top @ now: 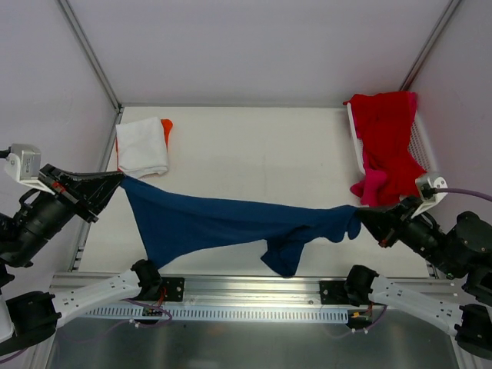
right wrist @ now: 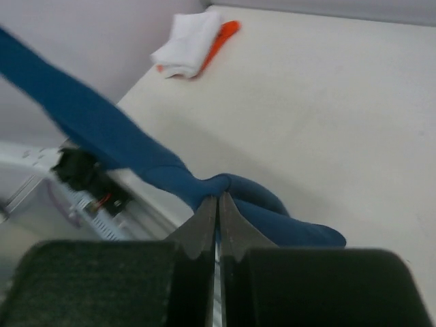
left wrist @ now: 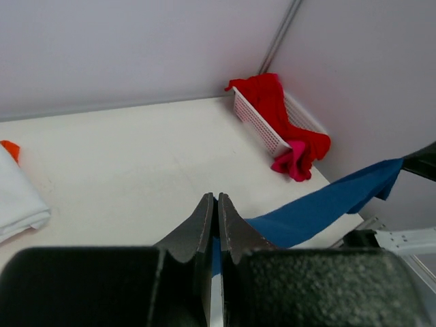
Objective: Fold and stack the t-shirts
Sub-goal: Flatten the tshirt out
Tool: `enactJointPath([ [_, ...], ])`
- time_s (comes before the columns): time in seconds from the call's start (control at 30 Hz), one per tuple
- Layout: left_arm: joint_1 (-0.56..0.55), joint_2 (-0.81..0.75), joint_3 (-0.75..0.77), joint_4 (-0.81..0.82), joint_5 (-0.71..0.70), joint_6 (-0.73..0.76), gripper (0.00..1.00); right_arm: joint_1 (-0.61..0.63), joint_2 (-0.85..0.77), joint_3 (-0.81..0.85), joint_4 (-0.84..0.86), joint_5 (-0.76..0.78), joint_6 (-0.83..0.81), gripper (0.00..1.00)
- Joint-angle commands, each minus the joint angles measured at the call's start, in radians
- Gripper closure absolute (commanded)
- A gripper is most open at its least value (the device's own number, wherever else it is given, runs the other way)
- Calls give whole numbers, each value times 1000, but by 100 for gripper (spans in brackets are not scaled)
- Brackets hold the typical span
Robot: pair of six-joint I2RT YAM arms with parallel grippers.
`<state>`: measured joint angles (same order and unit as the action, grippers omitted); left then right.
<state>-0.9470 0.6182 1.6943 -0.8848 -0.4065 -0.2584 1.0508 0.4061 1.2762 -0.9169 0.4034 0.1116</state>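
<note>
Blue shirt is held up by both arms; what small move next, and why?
The navy blue cloth t-shirt hangs between the left claw and right claw, both shut on it, sagging by the near edge of the white table. Probably carry both forward and down to lay it flat.

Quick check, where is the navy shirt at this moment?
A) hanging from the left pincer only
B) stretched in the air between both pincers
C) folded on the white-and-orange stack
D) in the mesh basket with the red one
B: the navy shirt spans the near side of the table, with the left pincer shut on one end and the right pincer shut on the other.
</note>
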Motion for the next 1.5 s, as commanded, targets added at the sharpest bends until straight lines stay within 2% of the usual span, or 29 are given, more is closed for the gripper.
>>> enactJointPath([
  [0.0,11,11,80,-22,155,-24,100,-2,80,92,141,-360,-50,99],
  [0.03,11,12,100,-20,196,-22,100,-2,108,186,139,-503,-52,99],
  [0.1,14,15,162,-22,334,-6,100,-3,160,293,138,-610,-40,99],
  [0.13,16,15,180,-17,388,1,100,-2,206,386,145,-717,-30,99],
  [0.17,20,9,209,-5,485,8,100,-3,227,431,151,-762,-12,99],
  [0.23,24,0,229,12,570,22,100,-3,279,507,182,-842,16,99],
  [0.3,28,-18,255,44,673,24,100,-5,301,592,226,-867,54,100],
  [0.47,40,-37,333,66,738,-1,100,-8,332,669,292,-873,92,99],
  [0.57,47,-46,347,66,745,-19,100,-6,313,647,309,-825,106,99],
  [0.67,57,-64,329,69,729,-18,100,-6,272,554,342,-772,102,99],
  [0.77,57,-90,271,69,657,10,100,-8,214,473,339,-695,68,99],
  [0.87,57,-121,164,70,562,34,100,-8,152,391,291,-548,28,100],
  [0.93,57,-152,90,76,510,47,100,-8,96,306,244,-386,13,100],
  [1.03,57,-210,-102,109,352,44,100,-5,9,189,193,-145,-19,100],
  [1.07,57,-242,-211,139,262,35,100,-5,-10,105,173,-90,-29,100],
  [1.1,57,-256,-264,155,220,31,100,-6,-27,60,164,28,-27,100],
  [1.17,57,-284,-419,181,126,13,100,-5,-78,-86,153,125,-18,99],
  [1.2,57,-308,-465,205,36,-7,100,-6,-95,-141,151,203,17,100],
  [1.3,57,-321,-623,246,-128,-74,100,-5,-141,-349,161,297,92,100],
  [1.37,57,-293,-709,262,-187,-132,100,-5,-142,-467,183,334,112,100],
  [1.47,57,-220,-771,293,-279,-198,100,-6,-110,-547,200,432,155,100],
])
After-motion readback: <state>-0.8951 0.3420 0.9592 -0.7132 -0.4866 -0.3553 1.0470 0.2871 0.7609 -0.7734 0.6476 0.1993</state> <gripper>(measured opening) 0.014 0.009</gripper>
